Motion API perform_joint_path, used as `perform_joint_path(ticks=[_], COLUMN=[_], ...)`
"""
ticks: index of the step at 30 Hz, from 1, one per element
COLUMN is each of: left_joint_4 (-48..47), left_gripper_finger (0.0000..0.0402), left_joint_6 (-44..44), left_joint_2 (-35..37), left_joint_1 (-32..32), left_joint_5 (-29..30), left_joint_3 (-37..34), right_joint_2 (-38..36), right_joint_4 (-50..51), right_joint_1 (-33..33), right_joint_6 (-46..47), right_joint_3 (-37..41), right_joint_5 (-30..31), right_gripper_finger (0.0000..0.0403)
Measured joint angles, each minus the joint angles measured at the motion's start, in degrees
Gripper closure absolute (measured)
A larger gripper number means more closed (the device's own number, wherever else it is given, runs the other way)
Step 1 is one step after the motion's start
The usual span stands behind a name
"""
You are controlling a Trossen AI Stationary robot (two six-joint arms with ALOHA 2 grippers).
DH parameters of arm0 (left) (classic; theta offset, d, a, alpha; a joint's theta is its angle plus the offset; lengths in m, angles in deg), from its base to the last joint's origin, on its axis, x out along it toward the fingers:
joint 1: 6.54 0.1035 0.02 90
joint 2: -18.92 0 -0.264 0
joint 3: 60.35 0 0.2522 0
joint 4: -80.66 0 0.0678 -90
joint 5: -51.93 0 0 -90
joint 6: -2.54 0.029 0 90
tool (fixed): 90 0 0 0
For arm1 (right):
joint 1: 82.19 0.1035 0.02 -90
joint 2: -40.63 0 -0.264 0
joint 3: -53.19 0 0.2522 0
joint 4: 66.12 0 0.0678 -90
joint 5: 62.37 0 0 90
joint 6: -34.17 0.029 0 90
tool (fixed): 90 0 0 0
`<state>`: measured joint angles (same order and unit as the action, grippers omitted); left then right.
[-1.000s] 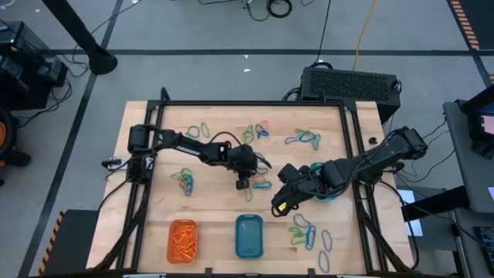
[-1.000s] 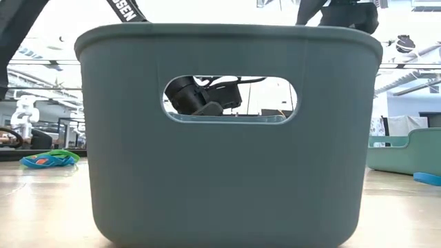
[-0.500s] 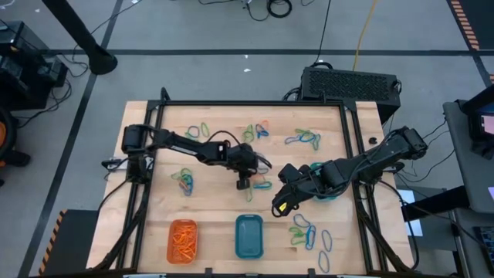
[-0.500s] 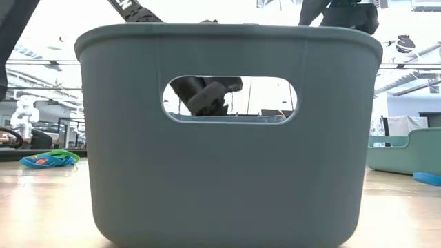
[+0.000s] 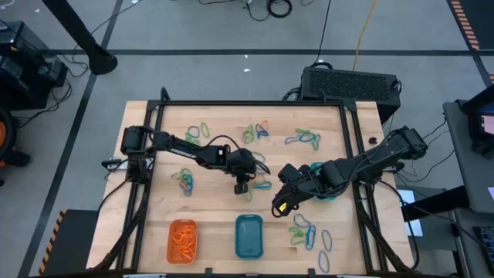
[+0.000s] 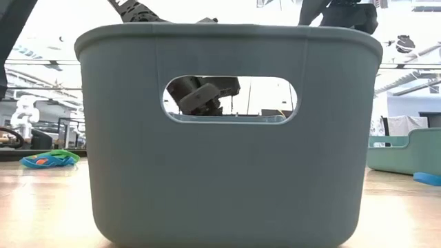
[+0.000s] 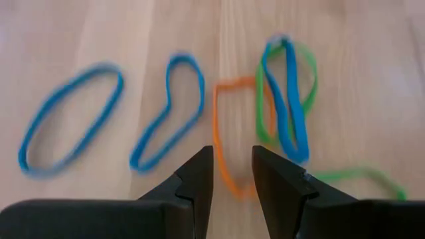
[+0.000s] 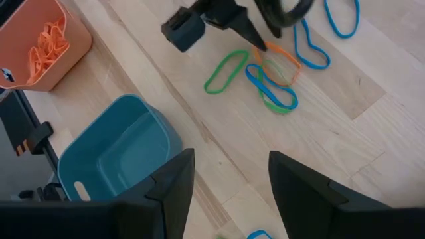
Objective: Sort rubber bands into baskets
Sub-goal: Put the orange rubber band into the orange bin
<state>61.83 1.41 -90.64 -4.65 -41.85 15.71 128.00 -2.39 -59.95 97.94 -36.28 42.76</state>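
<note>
Orange, blue and green rubber bands lie in loose groups on the wooden table (image 5: 231, 208), for example one group of bands (image 5: 258, 130) and another (image 5: 309, 232). My left gripper (image 7: 232, 156) is open at mid-table, pointing steeply down. Its fingers stand either side of the near end of an orange band (image 7: 219, 126), next to blue bands (image 7: 166, 113) and a green one. My right gripper (image 8: 226, 179) hangs open and high over the table's right half, holding nothing. The orange basket (image 5: 183, 240) holds orange bands. The blue basket (image 5: 248, 236) stands next to it. My left gripper's fingers slant down from the table's left, one on either side of the orange band's near end (image 7: 236, 189). The band lies flat on the wood. Whether a fingertip (image 8: 255, 41) touches it, I cannot tell.
A third, teal basket (image 5: 323, 193) sits partly under my right arm. In the low view a basket's wall (image 6: 227, 172) fills most of the picture. A black box (image 5: 349, 83) stands beyond the far edge. Bare wood lies between the two near baskets and the arms.
My left gripper has shifted a little toward the table's near edge and risen slightly. My right arm has kept still.
</note>
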Motion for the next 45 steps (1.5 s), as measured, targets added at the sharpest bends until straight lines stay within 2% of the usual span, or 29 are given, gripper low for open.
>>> perform_joint_path(ticks=[6, 25, 28, 34, 39, 45], left_joint_4=[-0.1, -1.1, -1.2, -1.6, -2.7, -6.0], left_gripper_finger=[0.029, 0.0292, 0.031, 0.0391, 0.0397, 0.0399], left_joint_6=[0.0, 0.0, -0.1, -0.5, -3.0, -3.1], left_joint_2=[-1.2, -2.6, -2.6, -2.7, -1.5, 2.9], left_joint_1=[-0.3, -1.9, -1.9, -2.1, -2.1, -2.1], left_joint_5=[2.8, 3.1, 3.1, 3.0, 3.5, 7.3], left_joint_3=[0.1, 0.2, 0.2, 0.2, 0.3, 1.1], right_joint_2=[0.0, 0.0, 0.0, 0.0, 0.0, 0.0], right_joint_4=[-0.3, -0.4, -0.4, -0.4, -0.4, -0.3], right_joint_1=[0.0, 0.0, 0.0, 0.0, 0.0, 0.0], right_joint_6=[-0.2, -0.6, -1.1, -1.4, -1.4, -2.7], right_joint_3=[0.0, 0.0, 0.0, 0.0, 0.0, 0.0], right_joint_5=[0.0, 0.0, 0.0, 0.0, 0.0, -0.1], right_gripper_finger=[0.0218, 0.0218, 0.0218, 0.0218, 0.0218, 0.0218])
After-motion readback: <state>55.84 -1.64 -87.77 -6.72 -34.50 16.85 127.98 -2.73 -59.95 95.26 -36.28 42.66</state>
